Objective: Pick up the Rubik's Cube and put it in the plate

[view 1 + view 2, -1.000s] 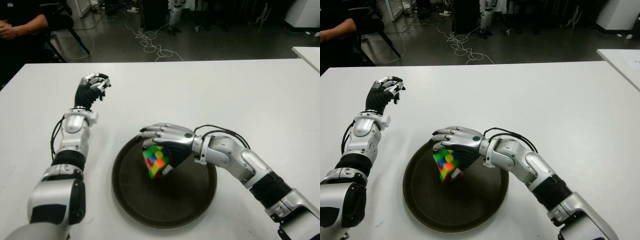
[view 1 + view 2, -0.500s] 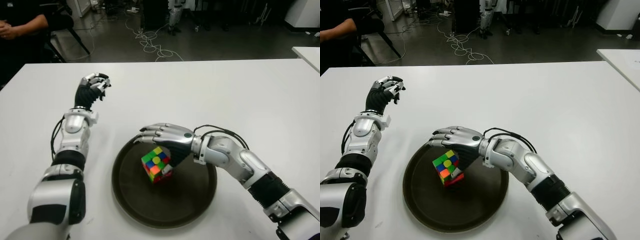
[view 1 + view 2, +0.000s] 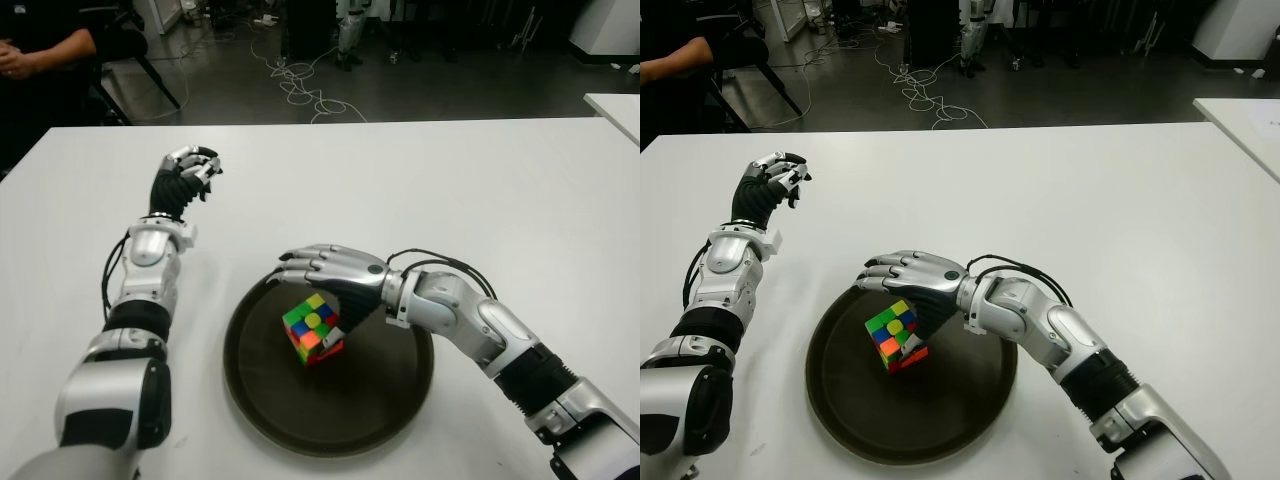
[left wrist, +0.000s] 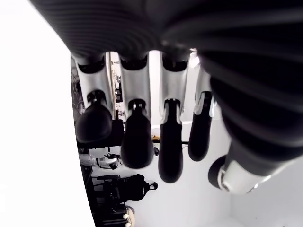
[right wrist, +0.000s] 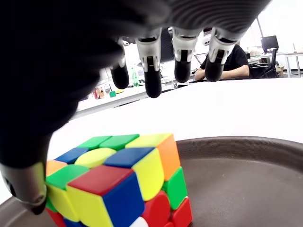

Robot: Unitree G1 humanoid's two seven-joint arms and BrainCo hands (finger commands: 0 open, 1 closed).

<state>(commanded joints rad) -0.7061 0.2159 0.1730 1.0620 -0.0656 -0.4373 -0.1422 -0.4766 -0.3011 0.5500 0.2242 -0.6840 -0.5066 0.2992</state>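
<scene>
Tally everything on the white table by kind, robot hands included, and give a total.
Rubik's Cube: 1
Plate: 1
Robot hands: 2, the left hand and the right hand
Total: 4

The Rubik's Cube (image 5: 116, 182) sits on the dark plate (image 5: 246, 175); the right hand (image 5: 109, 71) arches above it, fingers (image 5: 152, 75) spread.
</scene>
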